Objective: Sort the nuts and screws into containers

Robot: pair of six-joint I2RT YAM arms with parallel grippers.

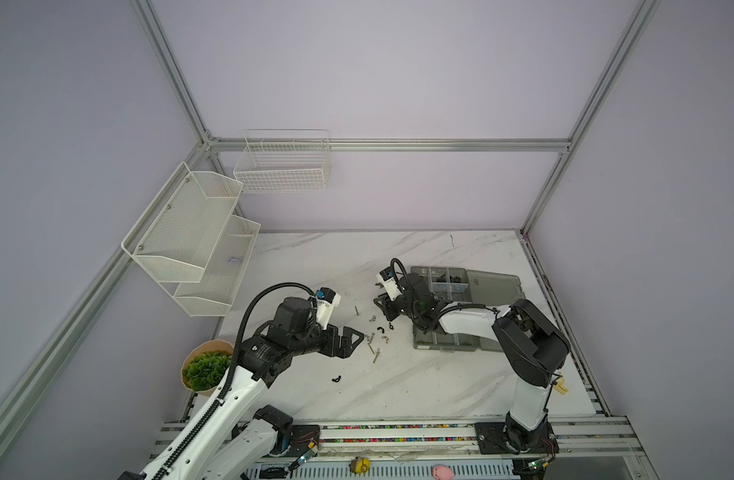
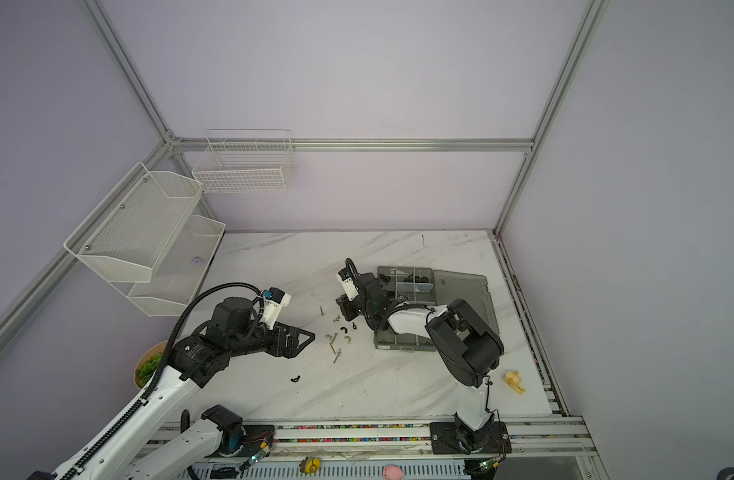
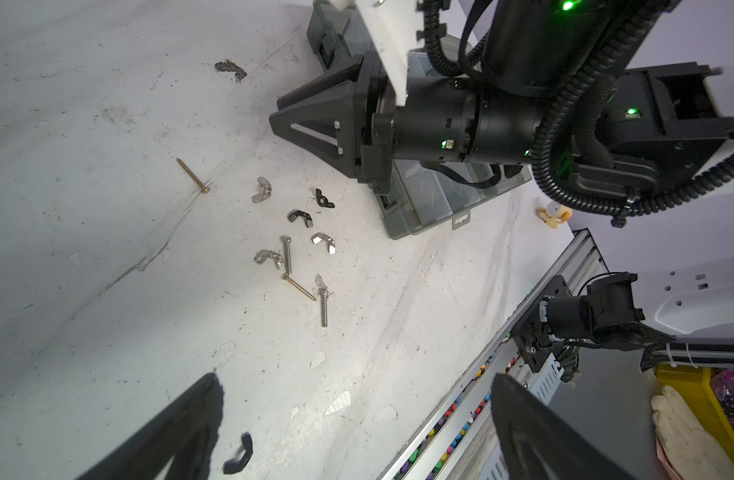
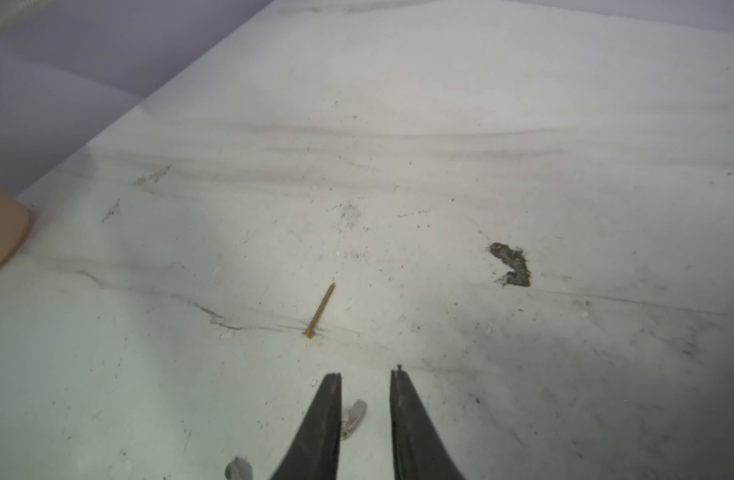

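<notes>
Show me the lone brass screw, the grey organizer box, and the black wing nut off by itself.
Lone brass screw [image 4: 320, 309]: right wrist view, mid-shank.
Organizer box [image 1: 493, 286]: a top view, open lid.
Stray black wing nut [image 1: 336, 379]: a top view, its middle.

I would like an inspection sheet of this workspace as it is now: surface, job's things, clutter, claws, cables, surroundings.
Surface: white marble-look table, scuffed, one dark chipped patch.
Job's things: organizer box, lid open; loose screws and wing nuts between the arms; one black wing nut apart.
Clutter: potted plant; small yellow piece at table edge.
Claws: left claw open, empty; right claw slightly open above a silver wing nut.
Cables: black conduits on both arms; nothing seen on table.
Surroundings: mesh shelves, wire basket, lilac walls.
</notes>
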